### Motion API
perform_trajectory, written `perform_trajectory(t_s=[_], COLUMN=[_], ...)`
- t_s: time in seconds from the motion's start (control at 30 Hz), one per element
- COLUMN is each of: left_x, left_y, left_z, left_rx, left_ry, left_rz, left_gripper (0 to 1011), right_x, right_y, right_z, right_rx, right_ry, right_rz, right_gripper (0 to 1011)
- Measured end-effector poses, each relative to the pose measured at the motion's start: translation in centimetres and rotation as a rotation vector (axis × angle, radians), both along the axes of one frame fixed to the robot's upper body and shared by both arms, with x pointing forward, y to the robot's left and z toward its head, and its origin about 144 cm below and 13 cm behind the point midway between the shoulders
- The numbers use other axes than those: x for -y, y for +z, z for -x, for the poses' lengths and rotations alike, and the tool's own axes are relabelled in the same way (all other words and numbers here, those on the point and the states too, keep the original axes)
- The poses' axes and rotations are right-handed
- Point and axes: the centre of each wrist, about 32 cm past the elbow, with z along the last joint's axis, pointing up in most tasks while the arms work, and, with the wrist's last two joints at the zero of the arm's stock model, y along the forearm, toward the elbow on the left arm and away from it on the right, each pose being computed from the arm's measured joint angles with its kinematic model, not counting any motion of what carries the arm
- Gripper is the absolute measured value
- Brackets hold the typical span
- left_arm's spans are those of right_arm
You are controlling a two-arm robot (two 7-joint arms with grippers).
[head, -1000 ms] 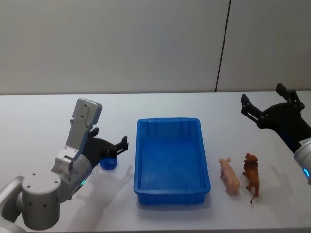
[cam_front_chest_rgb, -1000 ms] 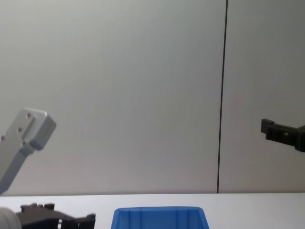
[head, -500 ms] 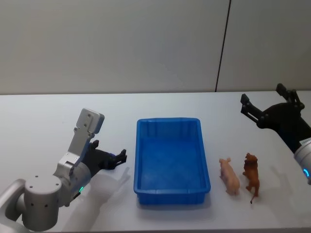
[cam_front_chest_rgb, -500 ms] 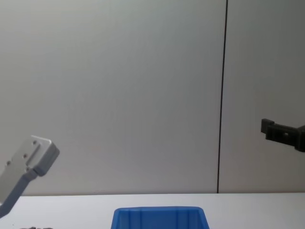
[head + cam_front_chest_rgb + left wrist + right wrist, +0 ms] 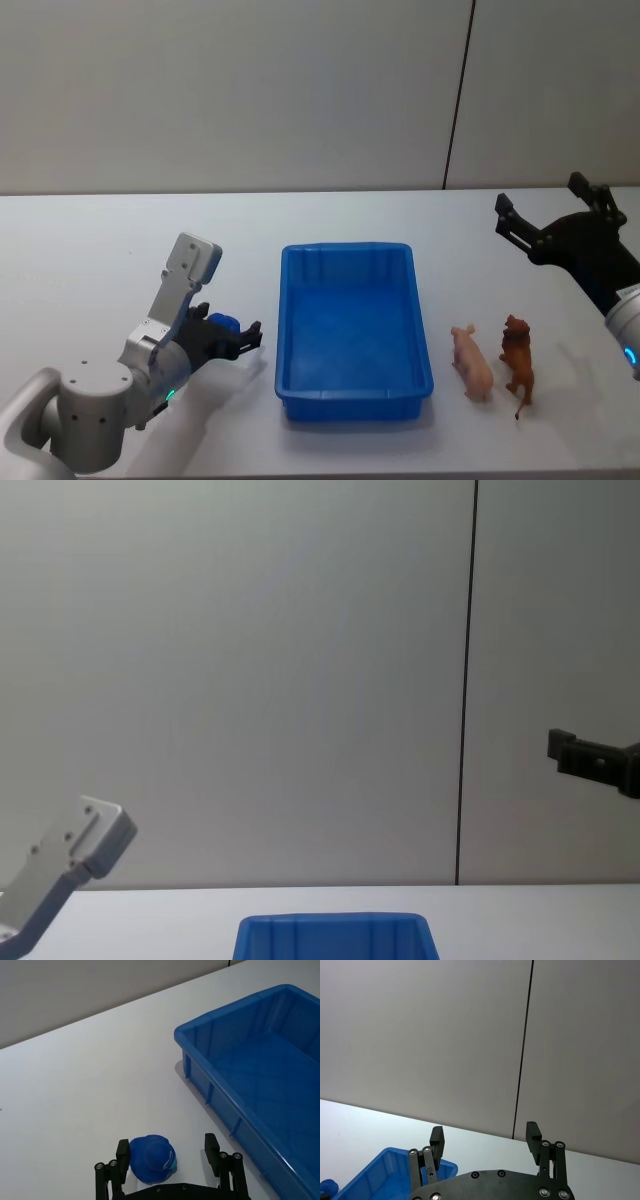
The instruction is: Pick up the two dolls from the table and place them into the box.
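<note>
A small brown animal doll (image 5: pixel 518 364) stands on the table (image 5: pixel 90 250) right of the blue box (image 5: pixel 345 249), with a pink pig doll (image 5: pixel 473 362) between it and the box. Left of the box lies a small blue round figure (image 5: pixel 223 323). My left gripper (image 5: pixel 243 337) is low over the table and open. In the left wrist view its fingers (image 5: pixel 122 1152) stand on both sides of the blue figure (image 5: pixel 151 1159), with the box (image 5: pixel 235 1010) just beyond. My right gripper (image 5: pixel 540 196) hangs open in the air at the far right, behind the two animals.
The box is empty inside. The chest view has the box's far rim (image 5: pixel 335 920), the left wrist's grey mount (image 5: pixel 75 860) and a right finger (image 5: pixel 590 760) before a grey wall. Bare tabletop lies in front of and behind the box.
My left arm has come down and its open gripper has settled lower around the blue figure. The right arm, the box and the two animals have not moved.
</note>
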Motion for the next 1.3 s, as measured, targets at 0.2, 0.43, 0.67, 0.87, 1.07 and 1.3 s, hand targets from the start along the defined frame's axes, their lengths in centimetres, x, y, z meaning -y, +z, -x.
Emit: perform_trajectory(t_s=[0.2,0.43,0.67,0.87,1.07,1.3], left_x=[-0.1,-0.1,-0.2,-0.2,-0.1,0.0], left_y=[-0.5,-0.8,-1.0,-0.9,-0.4,0.8], left_z=[-0.3,-0.4,-0.4,-0.3,-0.2,0.0], left_rx=[-0.024,-0.041,-0.047,-0.042,-0.013,0.051], left_ry=[-0.004,-0.002,0.002,0.008,0.012,0.007], left_rz=[-0.002,-0.005,-0.008,-0.015,-0.022,-0.026], left_gripper=[846,642,404,346,305,266], right_x=[0.0,0.0,0.0,0.0,0.0,0.0], right_y=[0.0,0.0,0.0,0.0,0.0,0.0], right_z=[0.0,0.0,0.0,0.0,0.0,0.0], right_rx=[0.0,0.0,0.0,0.0,0.0,0.0], right_ry=[0.0,0.0,0.0,0.0,0.0,0.0], right_rz=[0.0,0.0,0.0,0.0,0.0,0.0], right_gripper=[1001,1001,1001,1001,1001,1001])
